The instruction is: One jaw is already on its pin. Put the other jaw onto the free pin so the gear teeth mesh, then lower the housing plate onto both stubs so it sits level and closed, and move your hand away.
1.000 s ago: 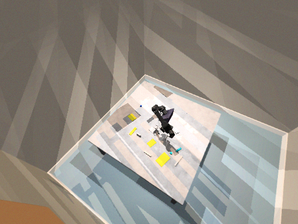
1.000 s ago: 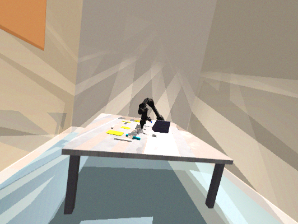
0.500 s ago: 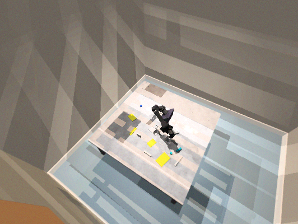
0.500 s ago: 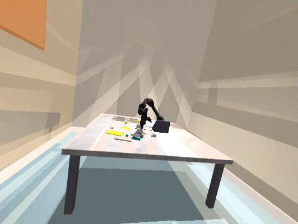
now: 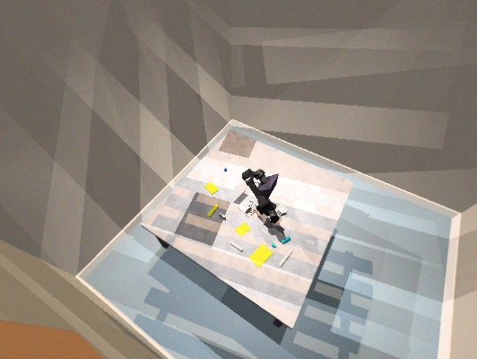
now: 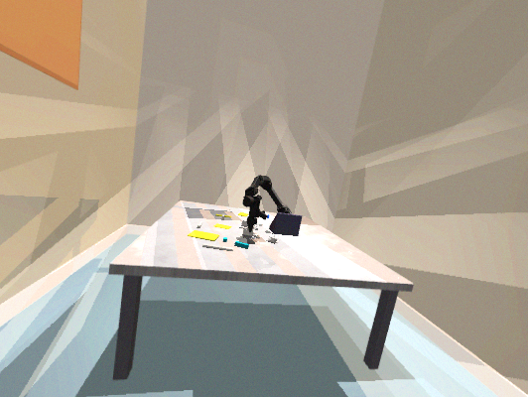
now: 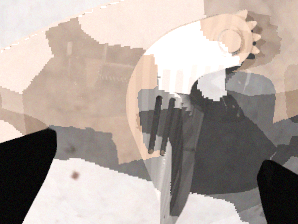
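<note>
- Jaw [image 7: 175,50] with gear teeth at its rounded end: lying on the worktop [image 5: 287,292] [image 6: 268,263], inward from the edges, seen between the fingers [image 6: 251,225].
- Those fingers stand wide apart with nothing between them, pointing down from the black arm [image 5: 256,192] [image 6: 270,188].
- I can't make out whether the teeth mesh.
- A dark panel [image 5: 269,184] [image 6: 288,224] stands tilted near the arm.
- The big yellow sheet [image 5: 260,255] [image 6: 203,235] lies flat, toward the worktop's near left corner in the exterior view; a cyan block [image 5: 286,240] [image 6: 241,244] lies nearby.
</note>
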You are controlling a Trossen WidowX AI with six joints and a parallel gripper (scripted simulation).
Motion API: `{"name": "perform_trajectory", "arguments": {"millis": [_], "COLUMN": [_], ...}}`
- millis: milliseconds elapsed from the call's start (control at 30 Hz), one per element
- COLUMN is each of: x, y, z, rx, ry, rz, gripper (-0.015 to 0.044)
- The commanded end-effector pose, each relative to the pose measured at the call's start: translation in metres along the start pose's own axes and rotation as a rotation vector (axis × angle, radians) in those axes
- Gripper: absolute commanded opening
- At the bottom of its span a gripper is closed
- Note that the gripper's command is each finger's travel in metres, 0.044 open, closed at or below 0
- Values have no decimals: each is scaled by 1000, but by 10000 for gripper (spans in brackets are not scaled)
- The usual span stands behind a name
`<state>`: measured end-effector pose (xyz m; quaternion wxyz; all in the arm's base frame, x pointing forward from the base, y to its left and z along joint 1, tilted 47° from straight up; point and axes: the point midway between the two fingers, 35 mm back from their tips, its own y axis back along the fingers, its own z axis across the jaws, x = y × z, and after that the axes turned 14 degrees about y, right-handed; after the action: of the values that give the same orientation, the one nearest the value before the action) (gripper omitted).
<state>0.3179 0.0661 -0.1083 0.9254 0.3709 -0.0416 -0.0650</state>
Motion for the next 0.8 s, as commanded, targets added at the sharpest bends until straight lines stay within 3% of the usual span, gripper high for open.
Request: {"name": "perform_trajectory", "arguments": {"millis": [0,767], "x": [-1,-1], "y": [-10,-26], "z": [1,1], "rx": [-7,-9], "ry": [7,8], "rz": [-4,-3], "gripper": [440,440]}}
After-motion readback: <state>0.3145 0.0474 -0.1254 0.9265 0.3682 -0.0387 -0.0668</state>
